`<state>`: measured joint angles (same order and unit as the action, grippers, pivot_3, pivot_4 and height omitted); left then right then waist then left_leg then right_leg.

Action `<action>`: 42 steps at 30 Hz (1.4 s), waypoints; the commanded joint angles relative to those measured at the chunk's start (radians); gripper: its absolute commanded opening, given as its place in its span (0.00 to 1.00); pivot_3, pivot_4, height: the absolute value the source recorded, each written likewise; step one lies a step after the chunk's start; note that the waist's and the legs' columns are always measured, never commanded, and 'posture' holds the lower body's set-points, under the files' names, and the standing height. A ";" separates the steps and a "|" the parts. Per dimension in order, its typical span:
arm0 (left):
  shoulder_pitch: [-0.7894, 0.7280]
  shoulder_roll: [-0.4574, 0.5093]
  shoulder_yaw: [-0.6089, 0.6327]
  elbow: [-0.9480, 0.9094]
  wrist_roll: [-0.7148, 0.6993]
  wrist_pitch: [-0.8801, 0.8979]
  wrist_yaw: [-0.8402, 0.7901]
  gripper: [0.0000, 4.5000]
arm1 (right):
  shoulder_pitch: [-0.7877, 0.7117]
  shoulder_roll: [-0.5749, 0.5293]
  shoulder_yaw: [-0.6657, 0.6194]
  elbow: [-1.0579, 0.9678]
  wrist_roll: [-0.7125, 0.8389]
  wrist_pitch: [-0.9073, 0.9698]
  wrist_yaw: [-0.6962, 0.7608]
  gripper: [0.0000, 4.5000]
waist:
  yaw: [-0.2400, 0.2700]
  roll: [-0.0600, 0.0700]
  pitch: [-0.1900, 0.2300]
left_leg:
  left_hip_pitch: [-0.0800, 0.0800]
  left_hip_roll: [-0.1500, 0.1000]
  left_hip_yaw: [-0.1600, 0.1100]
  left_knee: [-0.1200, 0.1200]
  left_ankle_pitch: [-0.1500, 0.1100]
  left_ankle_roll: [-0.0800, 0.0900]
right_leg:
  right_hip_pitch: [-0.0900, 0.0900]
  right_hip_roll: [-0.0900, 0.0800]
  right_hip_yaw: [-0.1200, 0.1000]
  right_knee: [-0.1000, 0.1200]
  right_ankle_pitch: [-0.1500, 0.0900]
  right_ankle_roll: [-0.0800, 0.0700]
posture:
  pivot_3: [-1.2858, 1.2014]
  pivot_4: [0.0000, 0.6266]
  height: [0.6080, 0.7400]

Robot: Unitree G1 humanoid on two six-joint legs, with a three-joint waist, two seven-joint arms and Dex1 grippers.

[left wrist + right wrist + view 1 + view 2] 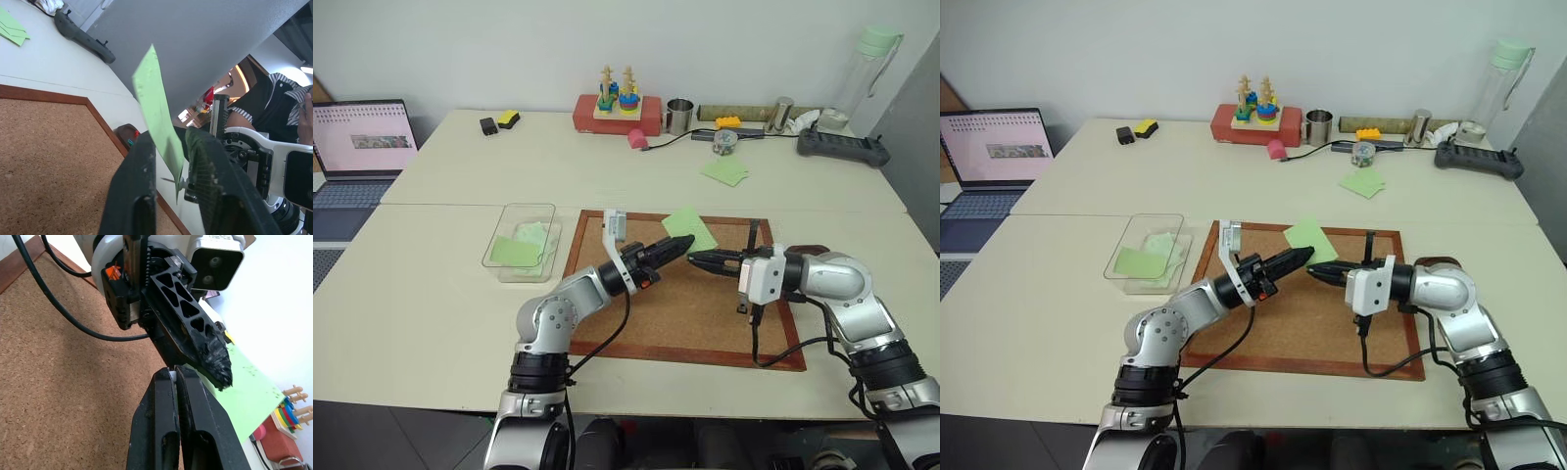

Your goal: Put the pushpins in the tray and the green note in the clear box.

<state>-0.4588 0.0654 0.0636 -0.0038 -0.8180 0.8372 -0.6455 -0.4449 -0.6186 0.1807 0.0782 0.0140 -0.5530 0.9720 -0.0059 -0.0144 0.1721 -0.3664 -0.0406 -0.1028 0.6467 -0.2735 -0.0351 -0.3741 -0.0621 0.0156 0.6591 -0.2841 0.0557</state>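
While the left gripper [1304,257] was closing on the green note [1310,235] above the cork board's [1263,333] far edge, the shut right gripper [1317,273] pinched a pushpin; next, carrying each to the tray [1438,262] and clear box [1148,253].

Right hand [178,374] shut, fingers pressed together over the cork board [63,396], tips meeting the left hand [215,364], which is closing on the green note [249,401] at its edge.
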 commanded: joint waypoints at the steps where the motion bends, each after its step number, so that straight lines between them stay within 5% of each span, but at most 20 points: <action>1: -0.005 -0.003 -0.015 -0.037 0.003 -0.028 -0.010 0.02 | -0.017 0.002 -0.002 -0.010 -0.002 -0.043 -0.019 0.00 | 0.000 0.000 0.000 | 0.000 0.000 0.000 0.000 0.000 0.000 | 0.000 0.000 0.000 0.000 0.000 0.000 | 0.52 0.24 1.00; 23: 0.005 -0.021 -0.074 0.039 0.202 -0.240 0.044 0.00 | 0.102 -0.049 -0.125 -0.142 0.044 0.047 -0.126 0.00 | 0.004 0.000 0.000 | 0.000 0.000 0.000 0.000 0.000 0.000 | 0.000 0.000 0.000 -0.001 0.000 0.000 | 0.52 0.24 1.00; 36: 0.045 0.085 -0.121 -0.187 0.228 -0.253 0.000 0.00 | 0.219 -0.184 -0.402 -0.184 0.239 0.990 -0.286 0.00 | 0.003 0.000 0.000 | -0.001 0.000 0.000 0.000 0.000 0.001 | 0.000 0.000 0.001 -0.001 0.000 0.000 | 0.52 0.24 1.00; 42: 0.058 0.096 -0.173 -0.237 0.241 -0.263 -0.009 0.00 | 0.214 -0.233 -0.422 -0.129 0.258 1.164 -0.274 0.00 | 0.004 0.000 0.000 | -0.001 0.000 0.001 0.000 -0.002 0.004 | 0.000 0.000 0.001 -0.001 0.000 0.000 | 0.52 0.24 1.00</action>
<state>-0.3934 0.1699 -0.0906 -0.1899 -0.5781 0.5985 -0.6456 -0.2164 -0.8362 -0.2171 -0.0464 0.2579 0.5706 0.6966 -0.0021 -0.0148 0.1725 -0.3676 -0.0408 -0.1021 0.6463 -0.2758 -0.0308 -0.3740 -0.0624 0.0161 0.6584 -0.2840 0.0555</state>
